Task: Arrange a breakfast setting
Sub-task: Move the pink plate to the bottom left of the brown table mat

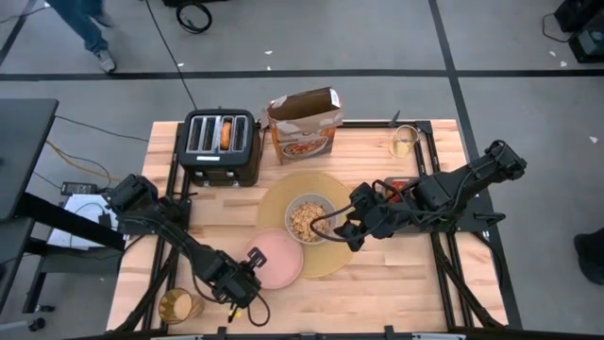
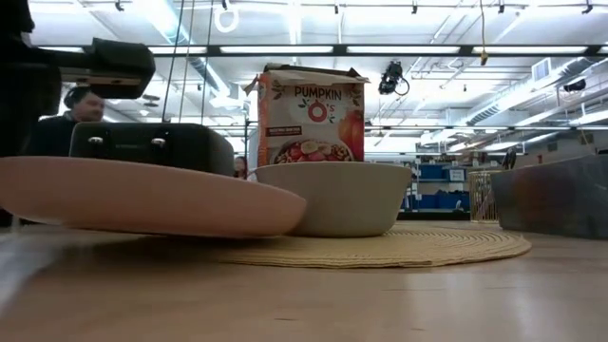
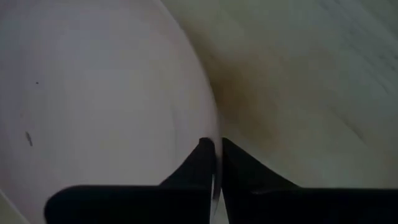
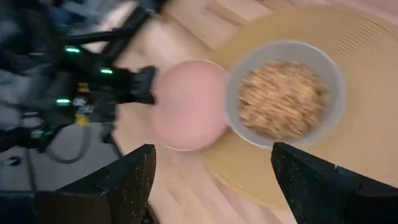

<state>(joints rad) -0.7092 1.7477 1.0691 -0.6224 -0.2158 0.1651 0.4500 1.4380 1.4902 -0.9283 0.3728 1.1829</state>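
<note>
The pink plate (image 1: 276, 257) lies at the near left of the round tan placemat (image 1: 326, 260), its far edge over the mat's rim. The grey bowl (image 1: 309, 217), filled with cereal, stands on the mat. My left gripper (image 1: 247, 280) is shut on the plate's near left rim. My right gripper (image 1: 338, 231) is open and empty, just right of the bowl and above the mat. The amber glass (image 1: 176, 305) stands at the near left corner. Round toasted bread (image 1: 226, 132) sticks out of a toaster slot. A red thing (image 1: 404, 182) is mostly hidden by the right arm. The spoon does not show. My left gripper pinches the plate's rim (image 3: 210, 127) between its two fingers (image 3: 199, 163), coming in from the table's near left side. In the low view the plate (image 2: 142, 195) looks held a little above the table, its left side higher than its right.
The black toaster (image 1: 220, 144) and an open cereal box (image 1: 304, 123) stand at the far side. A small clear cup (image 1: 404, 142) stands at the far right. Bare wood lies near the front edge (image 1: 377, 293). A person's legs (image 1: 90, 28) show beyond the table.
</note>
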